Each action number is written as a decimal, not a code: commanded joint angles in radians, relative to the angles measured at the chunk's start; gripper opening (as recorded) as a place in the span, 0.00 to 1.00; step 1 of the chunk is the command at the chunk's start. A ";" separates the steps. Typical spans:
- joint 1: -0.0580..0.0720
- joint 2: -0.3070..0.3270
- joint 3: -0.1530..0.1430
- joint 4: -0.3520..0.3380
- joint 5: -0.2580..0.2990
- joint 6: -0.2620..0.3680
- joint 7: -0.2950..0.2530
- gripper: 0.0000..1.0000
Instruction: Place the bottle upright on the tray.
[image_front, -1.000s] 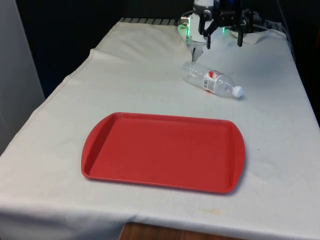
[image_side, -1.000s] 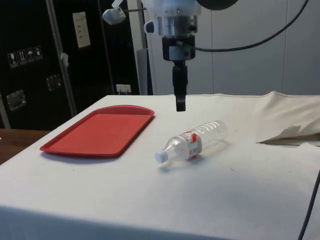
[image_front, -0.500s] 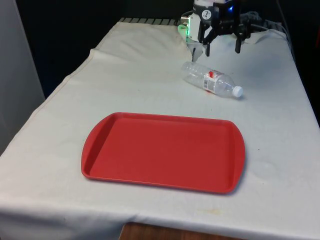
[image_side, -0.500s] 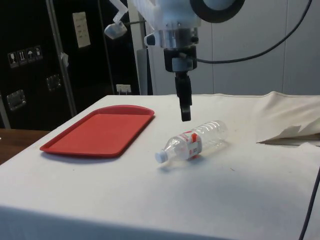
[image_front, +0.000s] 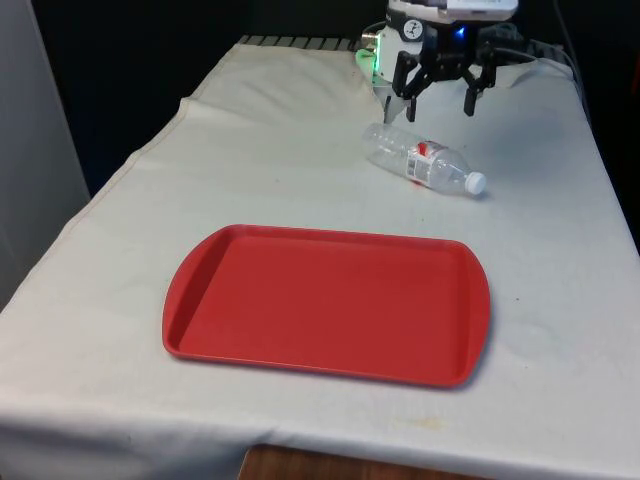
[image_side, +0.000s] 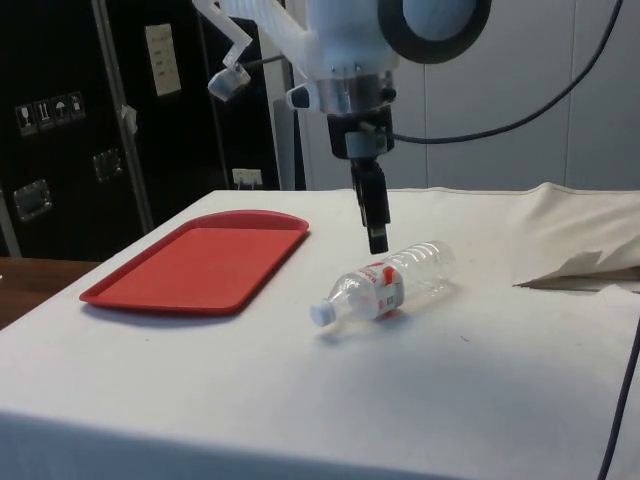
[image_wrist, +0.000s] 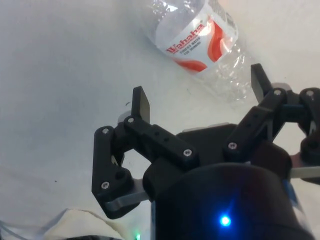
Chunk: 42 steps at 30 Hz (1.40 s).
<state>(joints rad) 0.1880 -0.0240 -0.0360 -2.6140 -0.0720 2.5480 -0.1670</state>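
- Table covered by a white cloth (image_front: 280, 170); cloth lies mostly flat, with creases along its edge at the front view's left, and is rumpled into folds (image_side: 580, 265) at the right of the side frame; a few small dark specks on it near the bottle in the side view.
- Bottle (image_front: 422, 160) lies on its side on the cloth, upper right of centre in the front frame; clear plastic, red-and-white label, white cap (image_front: 476, 183) pointing toward the front view's right and the near edge; in the side view (image_side: 385, 284) it sits mid-frame with the cap toward the lower left; not on the tray.
- Tray (image_front: 330, 303) red, flat, rounded corners; lower centre of the front frame, left-middle of the side frame (image_side: 200, 262); well apart from the bottle.
- Gripper (image_front: 436, 100) at the top of the front frame, above the bottle's base end and not touching it; fingers spread wide, nothing between them; side view has the fingertip (image_side: 379, 240) just above the bottle; wrist view (image_wrist: 200, 97) shows both fingers apart with the bottle's label (image_wrist: 192, 42) beyond them.
- Room: black curtains behind the table in the front view; dark cabinets (image_side: 60, 120) at the left of the side frame, pale wall panels (image_side: 500, 120) at its right; a black cable (image_side: 560, 75) arcs across the upper right.
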 joint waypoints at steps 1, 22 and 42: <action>-0.003 0.009 -0.001 0.009 -0.027 -0.014 0.014 1.00; 0.000 0.083 -0.003 0.073 -0.106 -0.108 0.012 1.00; 0.003 0.166 -0.002 0.135 -0.175 -0.182 0.010 1.00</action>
<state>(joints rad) 0.1880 0.1370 -0.0360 -2.4840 -0.2340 2.3740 -0.1660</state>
